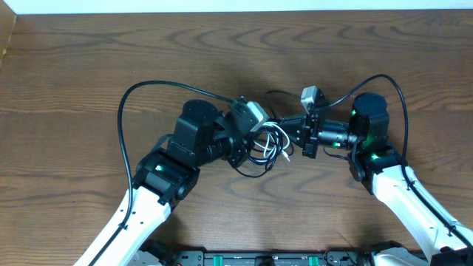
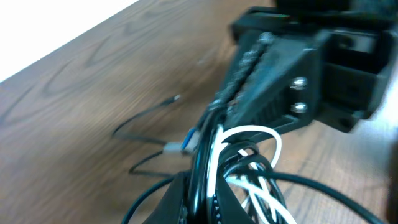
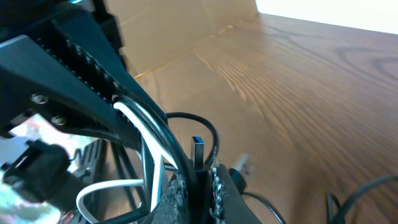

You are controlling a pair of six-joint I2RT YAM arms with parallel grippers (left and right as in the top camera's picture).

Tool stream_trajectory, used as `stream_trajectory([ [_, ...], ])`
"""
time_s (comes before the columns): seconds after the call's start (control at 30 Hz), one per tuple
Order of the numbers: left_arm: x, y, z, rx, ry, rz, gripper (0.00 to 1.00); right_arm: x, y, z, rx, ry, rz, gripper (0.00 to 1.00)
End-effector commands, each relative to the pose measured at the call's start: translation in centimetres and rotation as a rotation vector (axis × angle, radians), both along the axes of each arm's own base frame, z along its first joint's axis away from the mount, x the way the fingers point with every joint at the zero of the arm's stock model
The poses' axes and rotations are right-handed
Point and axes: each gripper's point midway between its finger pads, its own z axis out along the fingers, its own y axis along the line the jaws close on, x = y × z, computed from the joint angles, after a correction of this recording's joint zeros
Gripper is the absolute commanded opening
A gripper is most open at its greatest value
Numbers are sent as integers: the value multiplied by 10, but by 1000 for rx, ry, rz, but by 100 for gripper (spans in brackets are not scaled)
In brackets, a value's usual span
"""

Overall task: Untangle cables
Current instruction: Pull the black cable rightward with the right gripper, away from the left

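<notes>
Dark wood-grain table (image 1: pixel 74 66), white strip (image 1: pixel 222 5) beyond; left claw (image 1: pixel 260 139) tight on tangled cables (image 1: pixel 270 157), right claw shut beside them.

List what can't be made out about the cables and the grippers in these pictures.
- Overhead: how the cables cross inside the knot is too small to see, and both arms crowd it.
- Left wrist: the type of plug is lost to blur.
- Left wrist: the left gripper is cut off by the bottom edge.
- Right wrist: the right gripper is cut off by the bottom edge, and cables cover its pads.
</notes>
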Motion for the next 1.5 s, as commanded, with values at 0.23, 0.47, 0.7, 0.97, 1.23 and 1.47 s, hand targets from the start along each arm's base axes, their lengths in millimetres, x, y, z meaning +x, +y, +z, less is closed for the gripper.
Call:
stream_trajectory([
  [0.23, 41, 57, 2, 83, -7, 427, 7, 62, -64, -45, -97, 288, -527, 1],
  [0.47, 42, 81, -12, 185, 3, 528, 8, 69, -114, -78, -102, 541, -791, 1],
  [0.7, 45, 78, -6, 118, 20, 562, 8, 68, -111, -74, -73, 553, -760, 1],
  [0.97, 45, 73, -3, 78, 35, 555, 7, 69, -117, -79, -96, 562, -800, 1],
  [1.23, 48, 99, -10, 170, 10, 676, 7, 61, -161, -104, -126, 703, -954, 1],
  [1.47, 49, 138, -13, 303, -39, 847, 8, 44, -199, -124, -143, 841, -1058, 1],
])
